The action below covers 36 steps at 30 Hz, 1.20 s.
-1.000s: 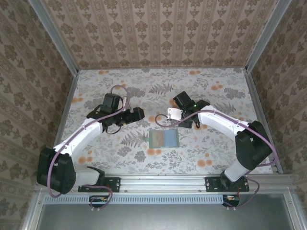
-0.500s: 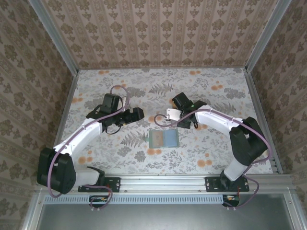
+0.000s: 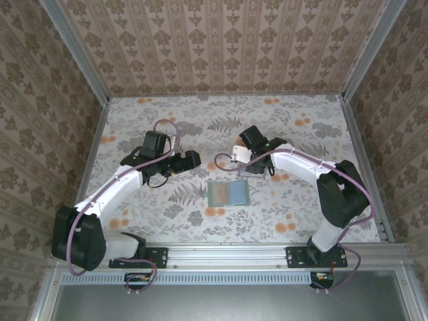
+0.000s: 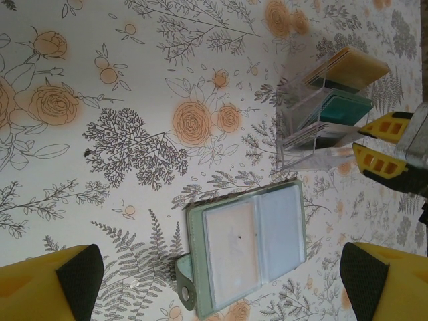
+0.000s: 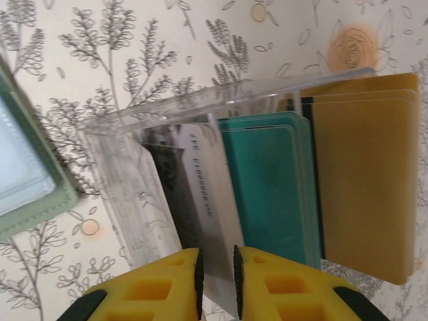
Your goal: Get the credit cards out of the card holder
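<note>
On the floral table point(image 3: 301, 214) the card holder point(image 4: 247, 251) lies open and flat, just beside the credit cards point(image 5: 267, 187) standing in a clear rack point(image 5: 134, 200). Right gripper point(image 5: 217, 281) has its jaws nearly closed at the pale grey card point(image 5: 210, 200), can't tell if it's actually pinched. Left gripper point(image 3: 189, 160) hangs wide open, empty.

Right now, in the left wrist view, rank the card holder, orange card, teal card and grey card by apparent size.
1. card holder
2. orange card
3. teal card and grey card: both are partly hidden slivers, too close to rank.
</note>
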Tool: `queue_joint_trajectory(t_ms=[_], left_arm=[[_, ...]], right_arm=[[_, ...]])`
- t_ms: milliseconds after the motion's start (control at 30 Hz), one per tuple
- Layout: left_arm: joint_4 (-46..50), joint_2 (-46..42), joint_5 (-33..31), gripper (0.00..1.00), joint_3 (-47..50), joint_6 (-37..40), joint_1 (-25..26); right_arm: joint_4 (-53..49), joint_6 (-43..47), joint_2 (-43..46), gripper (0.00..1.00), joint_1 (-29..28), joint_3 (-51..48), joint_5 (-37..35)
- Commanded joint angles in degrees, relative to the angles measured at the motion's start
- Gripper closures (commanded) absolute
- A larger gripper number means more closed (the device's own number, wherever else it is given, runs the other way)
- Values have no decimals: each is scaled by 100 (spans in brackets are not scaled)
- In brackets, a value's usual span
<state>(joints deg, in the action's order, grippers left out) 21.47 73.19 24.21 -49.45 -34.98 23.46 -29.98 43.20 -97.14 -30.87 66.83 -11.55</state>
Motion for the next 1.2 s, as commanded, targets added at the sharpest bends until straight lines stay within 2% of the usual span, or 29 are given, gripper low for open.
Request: queue_joint_trajectory(t_ms=[0,200,300,400,500,700,900,1067,1167], left_arm=[[41,-130,91,5,72,-79,-52],[39,-155,119,5,116,-87,-44],[24,-189,161,5,162,-105,-26],[-20,-182,196,7,191,-123,62],[-103,-100,229,12,199,-201,231],[-298,167,239,25,261,-459,866],[-333,435,124,32,287,-614,1248],[-333,662,156,41,302,-650,1420],[-365,746,102,44,347,-677,1519]], right_arm=[[135,-295,-11,76,46,190,-212],[168,-629,122,76,53,208,-242],[121,-1136,336,76,54,254,-185],[95,-2017,604,76,25,254,26],[7,-2959,847,77,-175,149,154],[307,-5118,1384,82,-553,-598,460],[474,-7462,1531,84,-646,-1416,792],[1132,-8303,1497,81,-742,-2208,1143],[1440,-8644,1493,73,-758,-2596,1174]])
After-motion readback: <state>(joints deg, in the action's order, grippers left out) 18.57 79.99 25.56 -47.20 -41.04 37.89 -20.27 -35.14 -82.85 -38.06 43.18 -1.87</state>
